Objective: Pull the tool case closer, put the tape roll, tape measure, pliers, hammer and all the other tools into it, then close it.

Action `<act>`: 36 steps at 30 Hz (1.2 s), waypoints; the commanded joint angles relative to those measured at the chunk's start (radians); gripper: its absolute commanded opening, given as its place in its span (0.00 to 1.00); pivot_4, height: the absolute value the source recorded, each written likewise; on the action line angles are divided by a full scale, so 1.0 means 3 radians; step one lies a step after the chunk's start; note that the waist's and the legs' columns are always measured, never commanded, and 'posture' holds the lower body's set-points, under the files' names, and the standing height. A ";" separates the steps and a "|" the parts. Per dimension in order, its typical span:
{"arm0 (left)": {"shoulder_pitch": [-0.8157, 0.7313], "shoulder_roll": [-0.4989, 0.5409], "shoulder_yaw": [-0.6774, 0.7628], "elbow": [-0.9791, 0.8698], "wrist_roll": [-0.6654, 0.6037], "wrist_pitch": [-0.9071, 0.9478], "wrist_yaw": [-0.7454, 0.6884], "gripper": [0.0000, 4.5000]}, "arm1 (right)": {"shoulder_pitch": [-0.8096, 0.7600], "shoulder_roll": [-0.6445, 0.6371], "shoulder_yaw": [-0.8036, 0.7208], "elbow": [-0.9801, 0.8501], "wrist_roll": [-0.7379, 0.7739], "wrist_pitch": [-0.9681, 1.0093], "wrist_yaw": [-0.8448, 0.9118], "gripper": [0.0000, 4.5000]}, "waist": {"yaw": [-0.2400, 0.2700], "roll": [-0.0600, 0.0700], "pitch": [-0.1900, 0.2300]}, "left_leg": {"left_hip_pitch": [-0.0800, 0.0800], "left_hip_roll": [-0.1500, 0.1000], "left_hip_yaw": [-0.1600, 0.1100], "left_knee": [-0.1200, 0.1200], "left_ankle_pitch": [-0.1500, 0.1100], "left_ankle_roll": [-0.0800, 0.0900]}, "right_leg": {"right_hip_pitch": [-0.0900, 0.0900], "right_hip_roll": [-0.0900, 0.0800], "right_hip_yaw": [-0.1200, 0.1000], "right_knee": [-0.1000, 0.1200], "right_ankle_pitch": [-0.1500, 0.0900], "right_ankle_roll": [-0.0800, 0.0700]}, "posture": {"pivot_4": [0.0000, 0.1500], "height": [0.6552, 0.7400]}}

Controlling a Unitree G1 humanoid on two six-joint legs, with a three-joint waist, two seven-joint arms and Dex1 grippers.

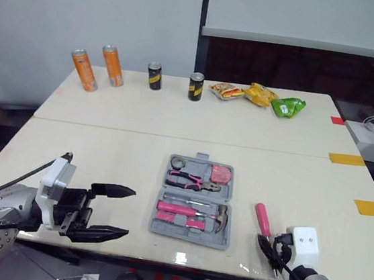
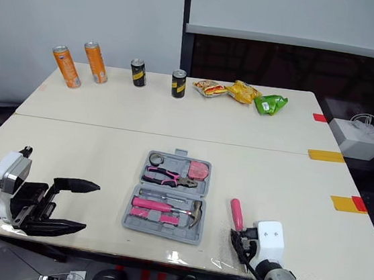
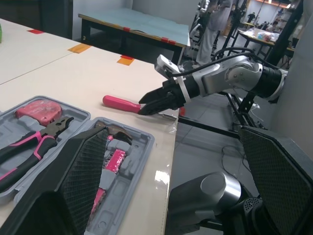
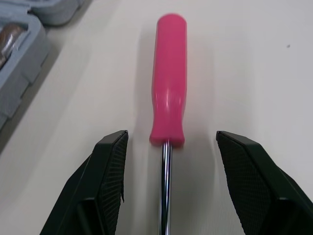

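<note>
Your tool case (image 1: 187, 237) lies open, pliers (image 1: 186, 179) and hammer (image 1: 195, 214) inside, pink screwdriver (image 4: 168, 78) just right of the case, your right gripper (image 4: 170, 139) part open astride its shaft, your left gripper (image 1: 130, 212) open, left of the case.

Both head eyes look down across the table (image 1: 104, 151); the wrist cameras sit low, both showing the screwdriver (image 4: 168, 73).

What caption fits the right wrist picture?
Part-open right gripper straddles the metal shaft of a pink-handled screwdriver beside the tool case.
</note>
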 commanded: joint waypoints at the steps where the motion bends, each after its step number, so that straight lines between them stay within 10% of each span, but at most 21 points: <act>1: -0.0037 0.0012 0.0037 -0.0083 -0.0056 -0.0022 -0.0004 1.00 | -0.0096 0.0019 0.0044 0.0030 -0.0017 0.0018 -0.0035 0.66 | -0.0004 0.0000 0.0000 | 0.0000 0.0000 0.0000 0.0000 0.0000 0.0000 | 0.0000 0.0000 0.0000 0.0000 0.0000 0.0000 | 1.00 1.00; 4: -0.0046 0.0009 0.0036 -0.0088 -0.0062 -0.0013 0.0011 1.00 | -0.0141 0.0028 0.0123 0.0097 -0.0044 0.0063 -0.0040 0.66 | -0.0006 0.0001 0.0000 | -0.0004 0.0000 -0.0002 0.0000 0.0000 0.0000 | -0.0001 0.0000 -0.0002 0.0000 -0.0001 0.0001 | 1.00 1.00; 13: -0.0084 0.0012 0.0027 -0.0153 -0.0106 0.0052 0.0101 1.00 | -0.0166 -0.0013 0.0122 0.0116 -0.0030 0.0062 -0.0006 0.08 | -0.0016 -0.0001 -0.0002 | 0.0000 0.0000 -0.0003 0.0000 0.0000 0.0000 | 0.0003 0.0000 -0.0003 0.0002 0.0000 -0.0001 | 1.00 1.00; 24: -0.0058 -0.0105 0.0234 -0.0013 -0.0042 -0.0345 0.0045 1.00 | -0.0879 -0.1551 0.0318 -0.0610 0.0536 0.0162 0.1572 0.08 | -0.0040 0.0000 -0.0001 | 0.0002 0.0001 -0.0007 0.0006 0.0002 0.0002 | 0.0004 0.0004 -0.0002 0.0010 0.0002 -0.0002 | 1.00 1.00; 36: 0.0055 0.0436 0.0475 0.0715 0.0110 -0.0397 -0.0663 1.00 | -0.2543 -0.1659 0.1959 -0.0873 0.0587 0.1275 0.1589 0.08 | -0.0021 -0.0002 -0.0001 | 0.0005 0.0001 -0.0010 0.0011 0.0004 0.0003 | 0.0000 0.0005 -0.0004 0.0012 0.0003 -0.0005 | 1.00 1.00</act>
